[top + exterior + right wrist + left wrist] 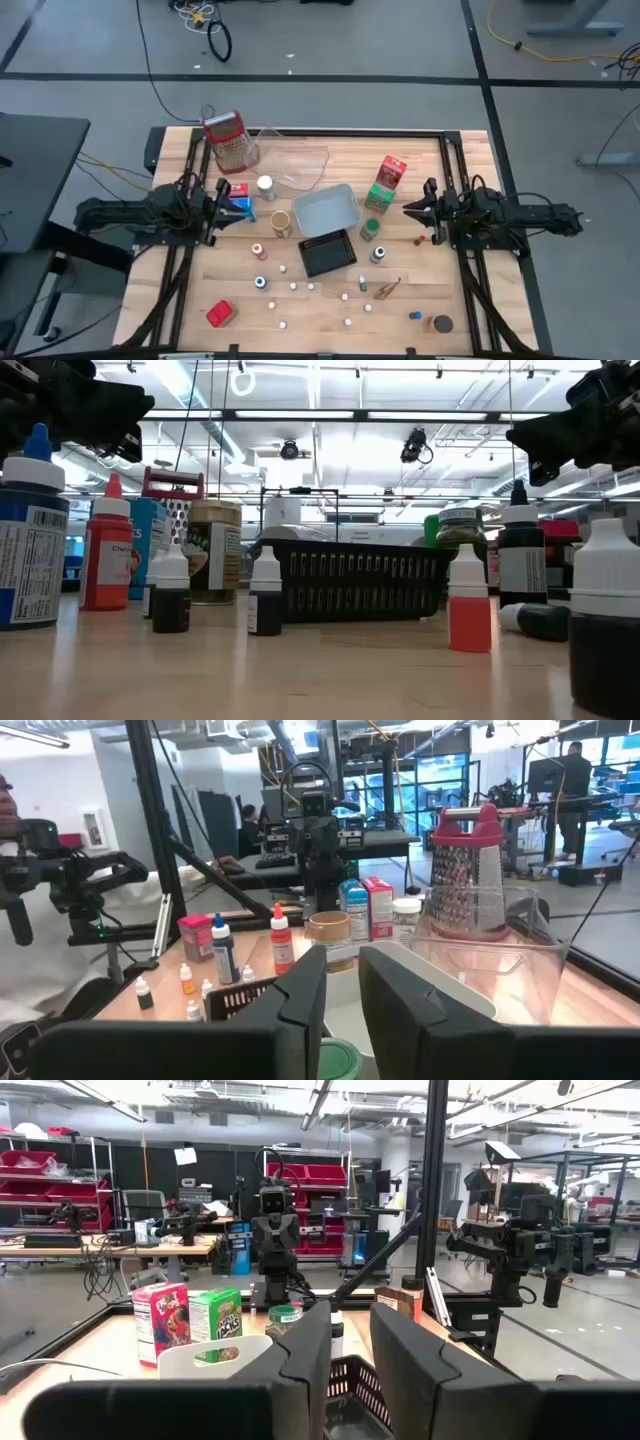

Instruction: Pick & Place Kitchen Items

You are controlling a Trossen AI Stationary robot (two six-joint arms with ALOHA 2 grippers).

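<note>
two grippers are seen raised above the table, none holding anything: left gripper (222, 197) at the left edge beside the blue carton (240, 204), right gripper (415, 208) at the right edge near the red carton (392, 170) & green carton (379, 197). in both wrist views a narrow gap is seen btwn the fingers, w/ nothing in it, so jaws are slightly apart, empty. kitchen items are scattered over the table centre: a white-lidded jar (265, 185) and a tan jar (282, 223) left of the grey tray (326, 210), a green-capped jar (369, 229) and a small dark bottle right of the black tray (327, 252), a red pack (220, 314) near the front left, many tiny dropper bottles (293, 286) across the front. metal grater (229, 138) and clear tray (300, 160) are at the back, not to be picked. handling, as judged: cartons likely light, stiff-ish card, crushable if squeezed hard; best taken across the narrow faces, mid-height. jars look rigid, smooth, prob. slippery; best taken round the body under the lid. droppers are light, top-heavy, easily knocked over; best gripped on the body, approached from above. nothing yet seen placed in the grey tray; black tray contents can't be told.
</note>
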